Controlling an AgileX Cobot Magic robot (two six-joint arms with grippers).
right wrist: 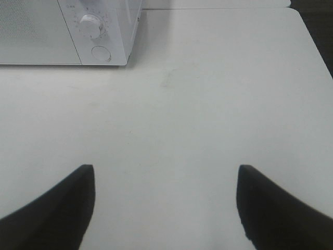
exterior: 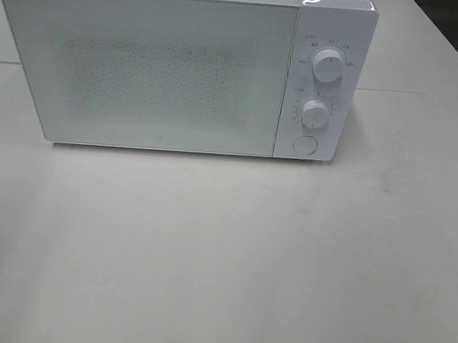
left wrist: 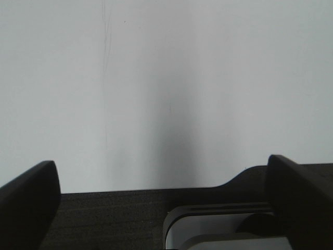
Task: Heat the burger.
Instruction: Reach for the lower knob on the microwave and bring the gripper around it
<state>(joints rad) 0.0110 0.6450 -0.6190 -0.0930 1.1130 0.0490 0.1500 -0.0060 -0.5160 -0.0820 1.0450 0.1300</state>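
A white microwave (exterior: 166,70) stands at the back of the table with its door shut. It has two round dials (exterior: 328,65) and a round button (exterior: 304,144) on its right panel. The burger is not in view in any frame. My left gripper (left wrist: 161,182) is open and empty at the edge of the white table. My right gripper (right wrist: 165,179) is open and empty above the table, with the microwave's corner (right wrist: 99,31) some way ahead of it. Neither gripper shows in the high view.
The white table (exterior: 221,259) spreads in front of the microwave. A black surface edge (left wrist: 130,213) and a white part lie under my left gripper. The table's right edge (right wrist: 312,41) borders dark floor.
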